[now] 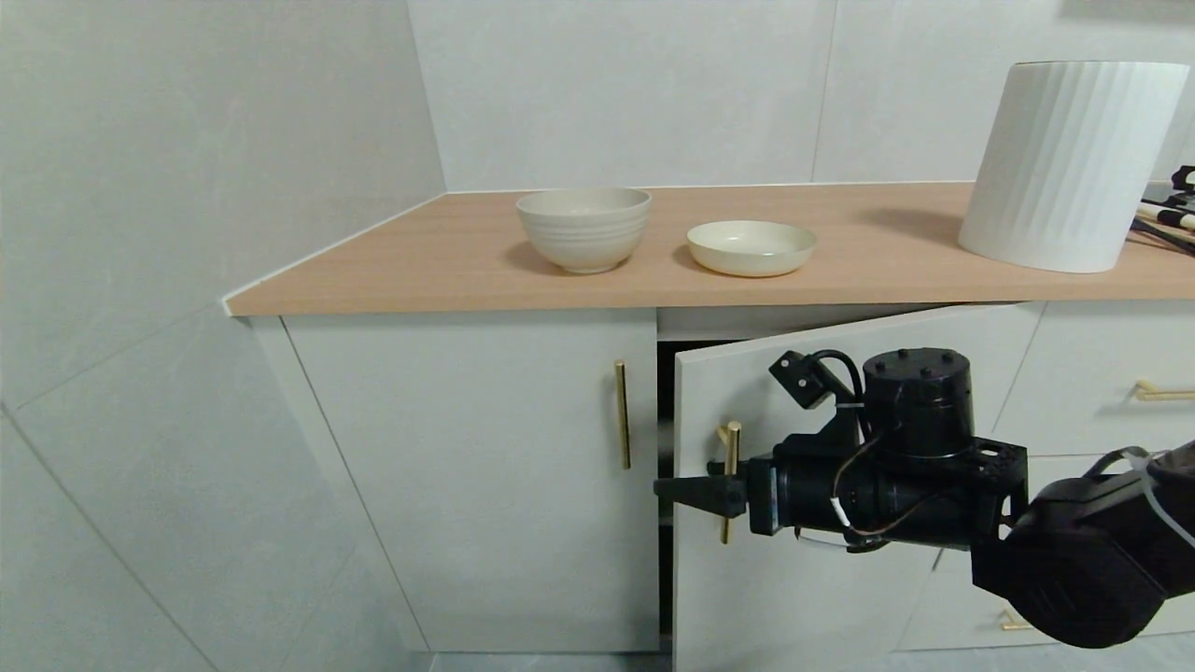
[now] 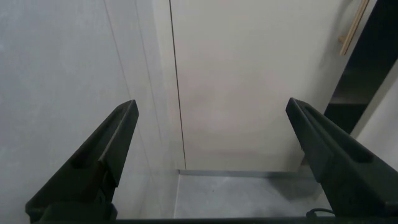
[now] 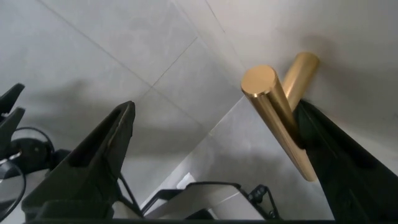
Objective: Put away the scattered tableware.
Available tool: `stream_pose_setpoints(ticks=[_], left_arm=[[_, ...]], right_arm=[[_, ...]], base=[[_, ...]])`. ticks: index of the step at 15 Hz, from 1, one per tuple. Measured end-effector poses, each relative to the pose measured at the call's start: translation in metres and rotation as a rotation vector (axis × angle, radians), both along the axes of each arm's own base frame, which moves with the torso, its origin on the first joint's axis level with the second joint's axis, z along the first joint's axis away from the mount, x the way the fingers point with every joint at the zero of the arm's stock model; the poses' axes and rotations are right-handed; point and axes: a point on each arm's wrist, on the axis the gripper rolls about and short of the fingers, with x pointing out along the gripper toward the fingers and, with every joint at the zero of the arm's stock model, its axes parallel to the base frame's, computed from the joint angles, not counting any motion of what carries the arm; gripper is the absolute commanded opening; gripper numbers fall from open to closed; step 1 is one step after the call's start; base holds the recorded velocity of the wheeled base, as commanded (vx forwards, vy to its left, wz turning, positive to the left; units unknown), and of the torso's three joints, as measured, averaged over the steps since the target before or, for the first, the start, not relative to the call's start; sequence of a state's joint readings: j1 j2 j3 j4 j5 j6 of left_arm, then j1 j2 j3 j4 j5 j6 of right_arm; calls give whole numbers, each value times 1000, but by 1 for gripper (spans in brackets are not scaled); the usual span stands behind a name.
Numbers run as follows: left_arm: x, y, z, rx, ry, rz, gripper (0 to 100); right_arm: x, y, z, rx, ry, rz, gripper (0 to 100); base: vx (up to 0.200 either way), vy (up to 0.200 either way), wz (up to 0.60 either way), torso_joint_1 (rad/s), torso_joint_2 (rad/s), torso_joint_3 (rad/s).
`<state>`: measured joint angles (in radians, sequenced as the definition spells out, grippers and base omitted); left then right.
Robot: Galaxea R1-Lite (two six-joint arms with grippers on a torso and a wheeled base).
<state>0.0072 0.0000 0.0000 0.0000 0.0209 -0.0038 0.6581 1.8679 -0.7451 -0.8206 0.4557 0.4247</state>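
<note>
A deep ribbed cream bowl and a shallow cream dish stand side by side on the wooden counter. Below them, the right cabinet door hangs ajar, with a dark gap beside it. My right gripper is at this door's brass handle. In the right wrist view the gripper is open, and the handle lies between the fingers, close against one of them. My left gripper is open and empty, low in front of the closed left door.
A tall white ribbed container stands at the counter's right, with chopsticks behind it. The left door has its own brass handle. Drawers with brass pulls lie to the right. A tiled wall closes the left side.
</note>
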Motion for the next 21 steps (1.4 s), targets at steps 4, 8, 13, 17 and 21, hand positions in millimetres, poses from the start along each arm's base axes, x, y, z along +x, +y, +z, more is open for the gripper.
stream_pose_setpoints(ticks=[4, 8, 13, 17, 21], left_arm=[[0, 0, 0, 2, 0, 0, 100], [0, 0, 0, 3, 0, 0, 100], [-9, -1, 30, 2, -113, -62, 100], [-31, -6, 96, -4, -72, -283, 100], [6, -11, 167, -42, 85, -523, 100]], right_arm=[[-15, -10, -4, -12, 18, 9, 100], [-33, -22, -7, 11, -5, 14, 100], [-37, -25, -6, 12, -8, 11, 100], [-38, -27, -1, 23, -18, 6, 100], [-40, -28, 1, 30, -28, 6, 100]], base=[[0, 0, 0, 0, 0, 0], [0, 0, 0, 0, 0, 0], [0, 0, 0, 0, 0, 0], [0, 0, 0, 0, 0, 0], [0, 0, 0, 0, 0, 0]])
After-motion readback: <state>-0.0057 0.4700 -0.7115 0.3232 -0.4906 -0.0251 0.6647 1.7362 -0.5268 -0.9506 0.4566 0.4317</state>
